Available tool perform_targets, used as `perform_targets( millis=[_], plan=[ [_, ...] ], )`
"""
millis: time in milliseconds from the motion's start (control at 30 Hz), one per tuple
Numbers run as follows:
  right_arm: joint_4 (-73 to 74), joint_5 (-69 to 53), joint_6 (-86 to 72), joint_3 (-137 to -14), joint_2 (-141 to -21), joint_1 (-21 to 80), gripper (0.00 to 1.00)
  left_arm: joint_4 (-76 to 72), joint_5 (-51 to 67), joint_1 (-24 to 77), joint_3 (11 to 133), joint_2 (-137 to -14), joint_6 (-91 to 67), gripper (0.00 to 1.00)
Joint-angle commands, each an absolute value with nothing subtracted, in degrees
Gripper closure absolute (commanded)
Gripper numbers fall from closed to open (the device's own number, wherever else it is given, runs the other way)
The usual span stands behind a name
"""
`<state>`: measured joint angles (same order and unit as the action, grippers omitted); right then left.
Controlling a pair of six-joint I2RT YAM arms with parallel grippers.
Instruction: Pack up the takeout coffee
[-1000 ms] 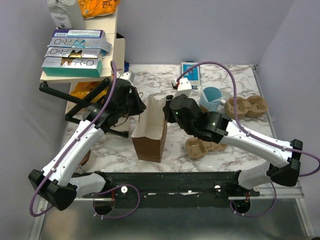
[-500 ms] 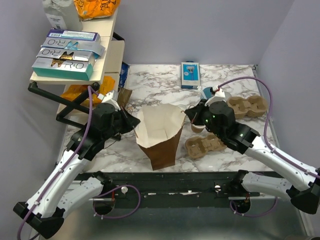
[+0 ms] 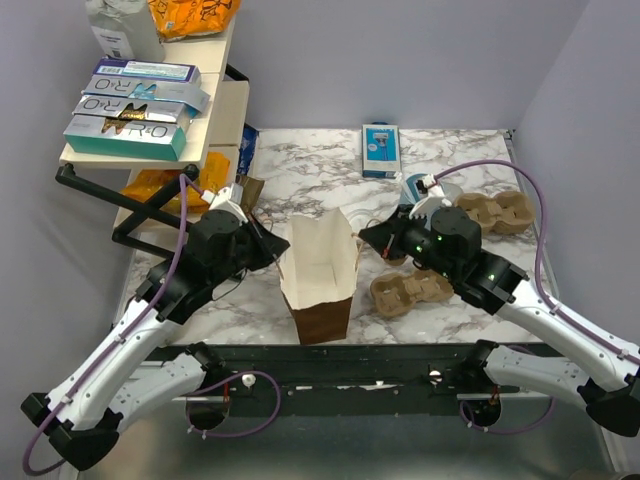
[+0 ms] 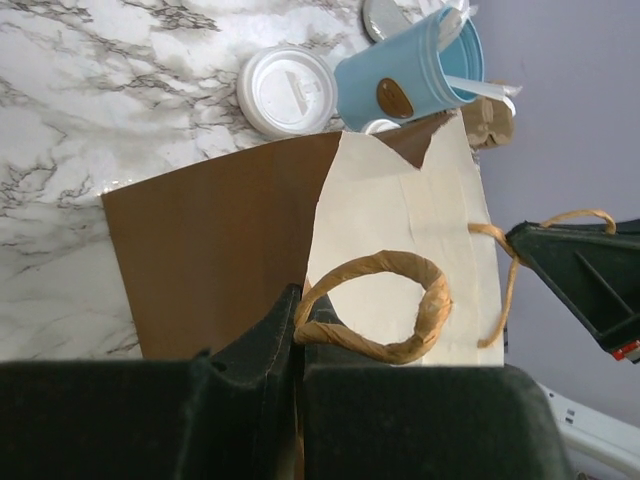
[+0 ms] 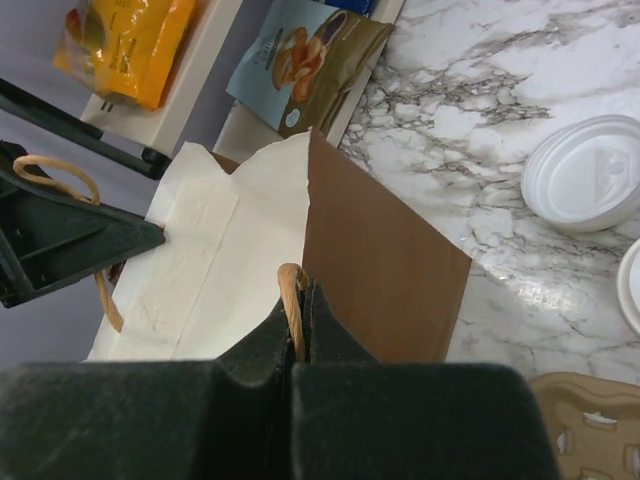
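Observation:
A brown paper bag with a white inside stands open at mid table. My left gripper is shut on the twine handle at its left rim; it also shows in the left wrist view. My right gripper is shut on the handle at the right rim; it also shows in the right wrist view. A round white lid lies beyond the bag and shows in the right wrist view too. The cream-tan cup body is hidden behind my right arm.
A light-blue mug stands next to the lid. Two brown pulp carriers lie right of the bag. A blue box lies at the back. A shelf with boxes stands at the left, snack bags by it.
The bag went from folded narrow to pulled open by both grippers. In the last half second its mouth narrowed a little and it stands straighter.

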<state>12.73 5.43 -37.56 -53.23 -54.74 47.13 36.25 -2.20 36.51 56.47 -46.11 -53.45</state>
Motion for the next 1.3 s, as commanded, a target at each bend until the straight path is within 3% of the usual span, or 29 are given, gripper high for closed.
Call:
perform_targets(
  millis=[0, 67, 167, 200, 267, 300, 400, 633, 1067, 1267],
  plan=[
    [15.19, 4.04, -38.67, -53.61, -55.19, 46.76, 0.87, 38.06, -11.59, 42.44, 59.50, -47.37, -54.40, 1.00],
    [16.34, 4.48, -38.76, -54.66, -55.72, 46.76, 0.80, 38.40, -14.67, 45.33, 60.46, -49.03, -55.28, 1.00],
    [17.58, 4.13, -35.70, -56.33, -56.51, 46.84, 0.59, 40.68, -19.68, 47.28, 63.01, -50.88, -56.25, 1.00],
    [18.10, 4.22, -33.42, -56.77, -56.51, 46.76, 0.44, 41.22, -20.21, 47.46, 63.54, -51.24, -56.34, 1.00],
    [18.89, 4.48, -31.48, -58.35, -56.16, 46.76, 0.29, 42.79, -21.52, 47.72, 65.12, -52.29, -56.51, 1.00],
    [19.42, 4.48, -29.72, -58.88, -55.90, 46.76, 0.17, 43.50, -21.97, 47.81, 65.65, -52.73, -56.60, 1.00],
    [18.81, 1.42, -26.03, -60.81, -54.76, 46.84, 0.03, 44.13, -22.06, 47.90, 66.01, -53.26, -56.60, 1.00],
    [17.23, -2.55, -22.50, -62.31, -52.91, 46.76, 0.00, 43.94, -21.80, 47.90, 66.44, -53.17, -56.34, 1.00],
    [26.62, 21.43, -23.55, -54.94, -43.42, 46.76, 0.00, 49.04, -23.91, 47.90, 69.26, -55.28, -57.13, 1.00],
    [39.45, 25.93, -30.84, -50.37, -49.20, 44.74, 0.00, 49.84, -23.91, 47.90, 70.14, -56.07, -56.95, 1.00]
  ],
)
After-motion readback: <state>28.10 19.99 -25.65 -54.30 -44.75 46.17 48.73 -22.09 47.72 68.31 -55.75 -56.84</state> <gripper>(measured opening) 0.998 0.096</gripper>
